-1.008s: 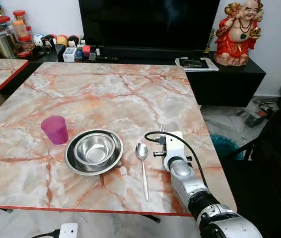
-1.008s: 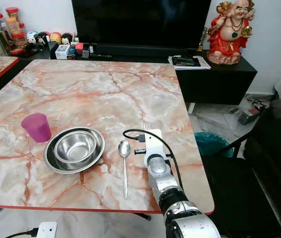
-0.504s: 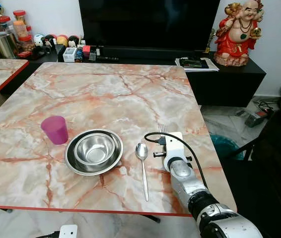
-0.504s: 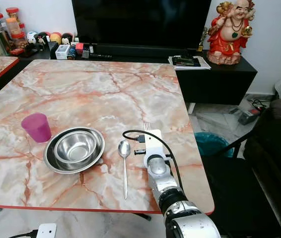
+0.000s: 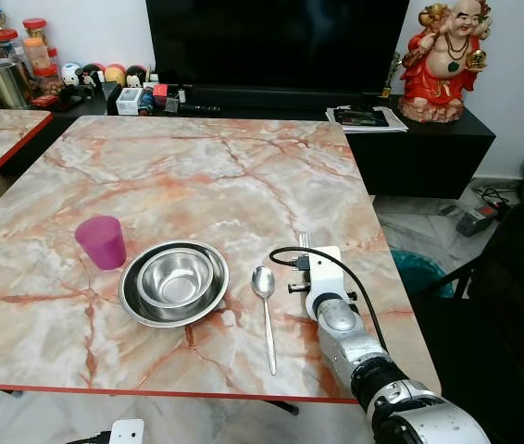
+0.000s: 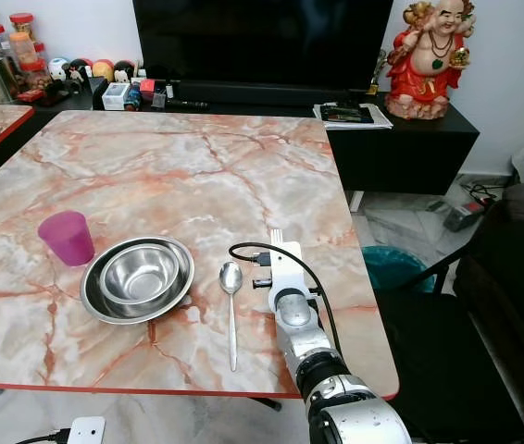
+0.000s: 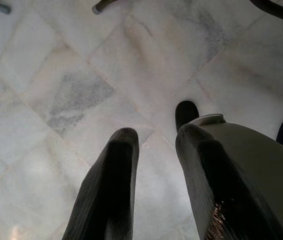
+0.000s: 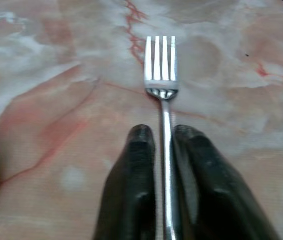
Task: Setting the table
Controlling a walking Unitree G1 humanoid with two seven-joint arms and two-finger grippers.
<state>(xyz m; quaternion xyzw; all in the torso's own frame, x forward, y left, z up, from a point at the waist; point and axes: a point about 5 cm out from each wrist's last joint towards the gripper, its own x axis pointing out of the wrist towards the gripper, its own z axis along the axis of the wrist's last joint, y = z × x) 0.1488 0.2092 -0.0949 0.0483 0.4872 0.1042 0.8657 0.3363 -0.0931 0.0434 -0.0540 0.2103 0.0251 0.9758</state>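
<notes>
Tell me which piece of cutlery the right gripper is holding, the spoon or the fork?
The fork: its handle sits between the right gripper's fingers. The spoon lies free beside the bowl.

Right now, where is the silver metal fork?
The silver metal fork lies on the marble table, right of the steel spoon, its handle between the right gripper's black fingers.

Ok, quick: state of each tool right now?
Left tool: open, empty, hanging over the floor.
Right tool: closed on the fork handle, on the table.
</notes>
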